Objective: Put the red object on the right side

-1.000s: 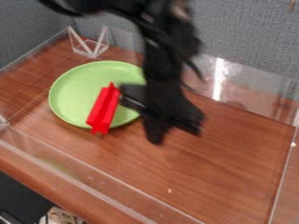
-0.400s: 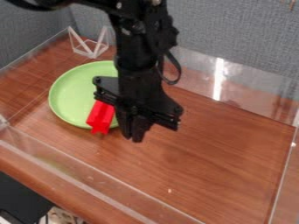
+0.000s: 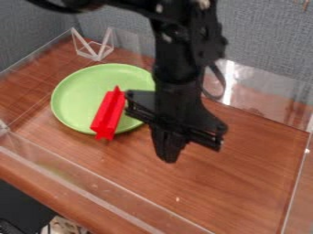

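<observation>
The red object (image 3: 109, 112) lies outside the shut jaws (image 3: 167, 151)

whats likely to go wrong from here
The red bar leans over the edge of the green plate, so a poor grip might tip it or drag the plate along. The gripper is shut, and if it moves toward the bar without opening, it could simply knock it away. The gripper is also so near the plate's right side that it may bump the rim.
</observation>
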{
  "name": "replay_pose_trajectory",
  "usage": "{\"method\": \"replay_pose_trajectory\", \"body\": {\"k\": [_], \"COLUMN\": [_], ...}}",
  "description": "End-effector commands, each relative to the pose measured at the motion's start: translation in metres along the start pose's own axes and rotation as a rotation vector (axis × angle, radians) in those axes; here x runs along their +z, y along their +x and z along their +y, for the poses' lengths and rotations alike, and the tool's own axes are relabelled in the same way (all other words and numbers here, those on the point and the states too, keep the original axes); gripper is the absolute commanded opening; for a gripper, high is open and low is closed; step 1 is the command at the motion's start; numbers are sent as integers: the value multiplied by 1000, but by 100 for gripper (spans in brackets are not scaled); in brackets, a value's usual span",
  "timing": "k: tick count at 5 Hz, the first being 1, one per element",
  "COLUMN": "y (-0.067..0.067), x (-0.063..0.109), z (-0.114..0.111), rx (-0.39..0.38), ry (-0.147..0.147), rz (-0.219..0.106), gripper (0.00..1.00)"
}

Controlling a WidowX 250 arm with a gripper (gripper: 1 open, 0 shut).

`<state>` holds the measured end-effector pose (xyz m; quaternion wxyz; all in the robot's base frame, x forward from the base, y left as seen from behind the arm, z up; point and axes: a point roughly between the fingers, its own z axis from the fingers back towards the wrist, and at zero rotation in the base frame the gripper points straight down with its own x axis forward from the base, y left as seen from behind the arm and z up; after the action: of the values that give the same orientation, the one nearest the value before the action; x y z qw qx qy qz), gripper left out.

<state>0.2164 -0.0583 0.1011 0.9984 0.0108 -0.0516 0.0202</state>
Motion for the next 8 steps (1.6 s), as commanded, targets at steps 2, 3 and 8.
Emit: {"method": "replay_pose_trajectory", "body": {"k": [2, 3, 8], "y": [-5, -5, -12], "x": [-40, -68, -67], "z": [-16, -20, -28], "rx": [16, 25, 120], "ry": [-5, -6, -46], "rz": [40, 68, 126], "gripper": [0, 0, 0]}}
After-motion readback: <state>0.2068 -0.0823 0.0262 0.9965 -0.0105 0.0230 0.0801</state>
